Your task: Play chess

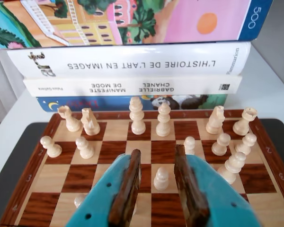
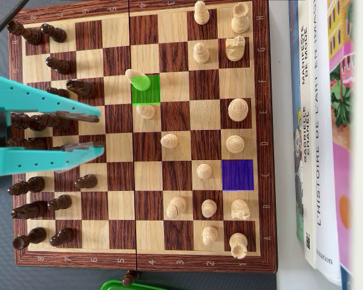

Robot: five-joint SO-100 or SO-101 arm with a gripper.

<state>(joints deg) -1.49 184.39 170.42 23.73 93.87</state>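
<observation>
My teal gripper [image 2: 101, 129] with brown pads is open and empty, hovering over the dark pieces [image 2: 48, 121] on the left side of the wooden chessboard [image 2: 263, 109] in the overhead view. In the wrist view the gripper [image 1: 157, 152] frames a white pawn [image 1: 161, 178], which stands ahead of the fingertips, apart from them; it is the pawn [image 2: 169, 141] in the overhead view. A green-marked square [image 2: 148, 92] holds the foot of a green-tinted white piece [image 2: 135, 75]. A blue-marked square [image 2: 237, 174] is empty. White pieces [image 2: 235, 110] fill the right side.
A stack of books [image 1: 132, 61] lies just past the board's white-side edge, at the right in the overhead view [image 2: 317, 121]. A green object [image 2: 127, 285] with a dark piece [image 2: 129, 277] on it sits below the board. Another white pawn [image 1: 80, 199] is partly hidden beside my left finger.
</observation>
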